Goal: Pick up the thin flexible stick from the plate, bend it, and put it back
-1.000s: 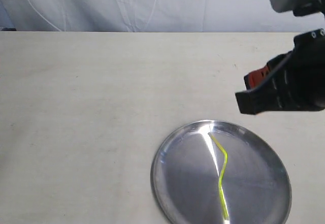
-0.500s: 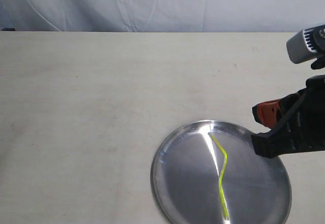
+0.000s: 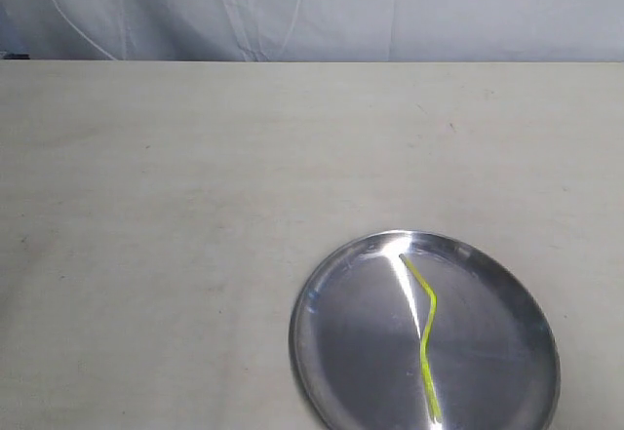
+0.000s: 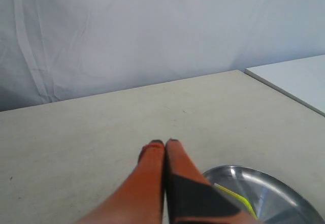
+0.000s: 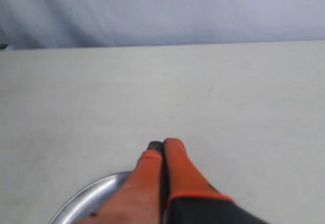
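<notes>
Toward 5 o'clock on the desk (image 3: 195,176), the plate (image 3: 346,352) carries the thin flexible stick (image 3: 425,337). It runs from the plate's 12 o'clock rim down to 6 o'clock, with a kink bulging toward 3 o'clock. Neither arm shows in the exterior view. The left fingers (image 4: 152,155) are pressed together with nothing between them, and so are the right fingers (image 5: 175,155); each wrist view catches part of the plate. With the stick lying kinked and free, the put-back looks finished and the step in hand reads as retreat. The next move likely calls only for parking both arms clear. A second ago the right arm hung beyond the plate's 2 o'clock side. It has since left the exterior view, while the stick keeps its shape and place.
</notes>
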Controlling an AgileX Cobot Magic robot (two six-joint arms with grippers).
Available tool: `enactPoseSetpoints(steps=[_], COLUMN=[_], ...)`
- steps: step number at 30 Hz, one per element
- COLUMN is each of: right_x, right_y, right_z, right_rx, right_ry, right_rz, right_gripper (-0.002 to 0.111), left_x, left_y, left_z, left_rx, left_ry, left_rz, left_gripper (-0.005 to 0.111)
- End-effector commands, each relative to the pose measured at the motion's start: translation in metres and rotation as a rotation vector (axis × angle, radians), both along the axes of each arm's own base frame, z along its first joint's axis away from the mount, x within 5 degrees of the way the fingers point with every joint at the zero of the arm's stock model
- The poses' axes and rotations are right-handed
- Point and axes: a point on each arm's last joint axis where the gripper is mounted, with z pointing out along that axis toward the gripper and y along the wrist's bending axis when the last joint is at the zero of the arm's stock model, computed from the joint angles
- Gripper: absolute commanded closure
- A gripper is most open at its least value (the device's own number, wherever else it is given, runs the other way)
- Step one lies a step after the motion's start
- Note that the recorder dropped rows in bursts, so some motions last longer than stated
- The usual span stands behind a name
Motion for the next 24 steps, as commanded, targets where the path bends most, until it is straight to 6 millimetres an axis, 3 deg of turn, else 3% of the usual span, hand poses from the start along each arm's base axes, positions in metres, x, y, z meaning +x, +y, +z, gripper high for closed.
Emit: enactPoseSetpoints(steps=[1,9,15,20,24], right_x=[-0.016,-0.045,-0.042,-0.035,-0.037], right_y=[-0.023,-0.040,-0.039,-0.034,-0.030], right_z=[-0.008,-0.046,-0.057,-0.082,-0.107], right_rx=[-0.017,-0.020,-0.015,0.003,0.002], right_ry=[-0.076,-0.127,-0.157,-0.242,-0.210], right_rz=[-0.173,-0.366,-0.346,-0.294,-0.255], right_gripper=[0.108,0.108,0.108,0.108,0.108], left_x=[-0.001,-0.001,-0.001,-0.001,-0.001], left_y=[0.000,0.000,0.000,0.000,0.000], left_z=[-0.002,-0.002,-0.002,-0.002,-0.002], left_rx=[0.003,0.003,0.003,0.003,0.003], left_ry=[0.001,0.001,0.001,0.001,0.001], left_rz=[-0.002,-0.002,-0.002,-0.002,-0.002], left_gripper=[0.107,0.107,0.107,0.107,0.107])
